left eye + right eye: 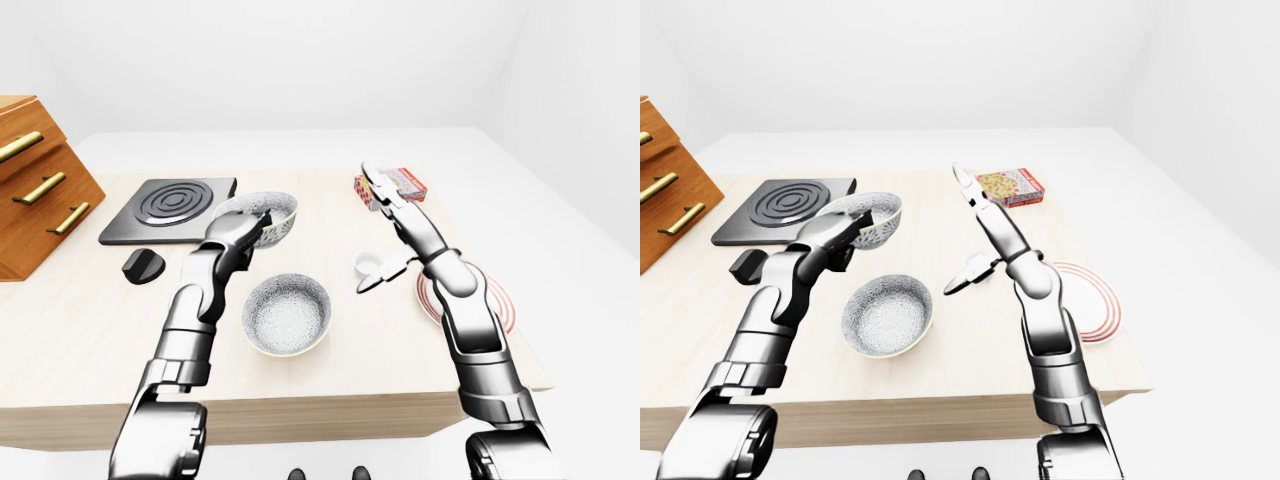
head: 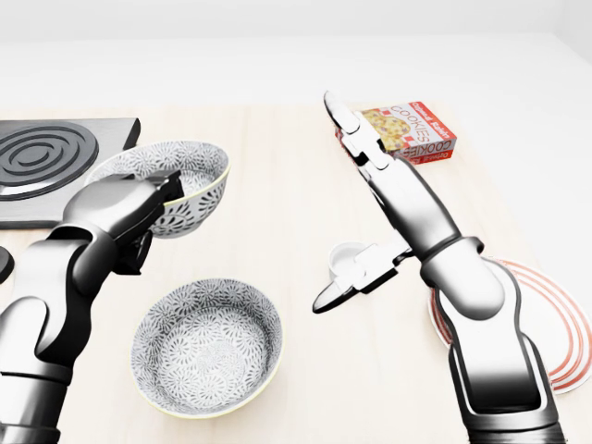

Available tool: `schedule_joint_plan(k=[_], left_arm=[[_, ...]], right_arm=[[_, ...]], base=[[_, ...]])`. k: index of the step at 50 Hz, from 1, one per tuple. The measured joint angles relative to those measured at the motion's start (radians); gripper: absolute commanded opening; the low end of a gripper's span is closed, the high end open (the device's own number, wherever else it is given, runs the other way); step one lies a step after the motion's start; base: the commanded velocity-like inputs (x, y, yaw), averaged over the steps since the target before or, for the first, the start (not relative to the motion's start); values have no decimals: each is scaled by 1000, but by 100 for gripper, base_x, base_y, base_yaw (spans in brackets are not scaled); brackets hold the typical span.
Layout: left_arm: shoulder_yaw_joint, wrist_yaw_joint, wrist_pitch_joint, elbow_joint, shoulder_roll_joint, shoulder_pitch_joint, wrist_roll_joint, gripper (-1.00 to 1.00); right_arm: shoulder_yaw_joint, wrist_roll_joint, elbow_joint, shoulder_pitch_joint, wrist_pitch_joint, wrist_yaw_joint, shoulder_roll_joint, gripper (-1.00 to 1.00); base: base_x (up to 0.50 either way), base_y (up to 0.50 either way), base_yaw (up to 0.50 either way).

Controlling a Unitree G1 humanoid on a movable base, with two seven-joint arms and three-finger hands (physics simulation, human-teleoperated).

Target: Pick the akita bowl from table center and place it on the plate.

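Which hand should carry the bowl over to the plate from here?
Right, after the left hand passes it the bowl. The left hand already grips the raised bowl at its rim. The right hand is open and empty, and its forearm hangs over the plate as it moves toward the bowl to take it over.

Left metallic grey three-finger hand (image 2: 125, 211) raised, elbow bent, fingers clamped on patterned grey ceramic bowl (image 2: 190, 171) rim. Right hand (image 2: 393, 208) open, fingers extended straight, thumb splayed downward.

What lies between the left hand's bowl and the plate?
In the head view, the open right hand and a white cup lie between the held bowl and plate.
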Motion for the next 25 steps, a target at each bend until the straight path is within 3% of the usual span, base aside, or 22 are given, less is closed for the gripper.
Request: schedule_joint_plan(k=[10, 25], left_arm=[[0, -61, -19, -107, -24, 35, 19, -100], [-17, -169, -42, -307, -79, 116, 43, -100]], right_arm=[[12, -128, 124, -143, 0, 125, 1, 100], [21, -207, 306, -282, 0, 172, 18, 100]], base=[[0, 0, 0], [0, 0, 0]])
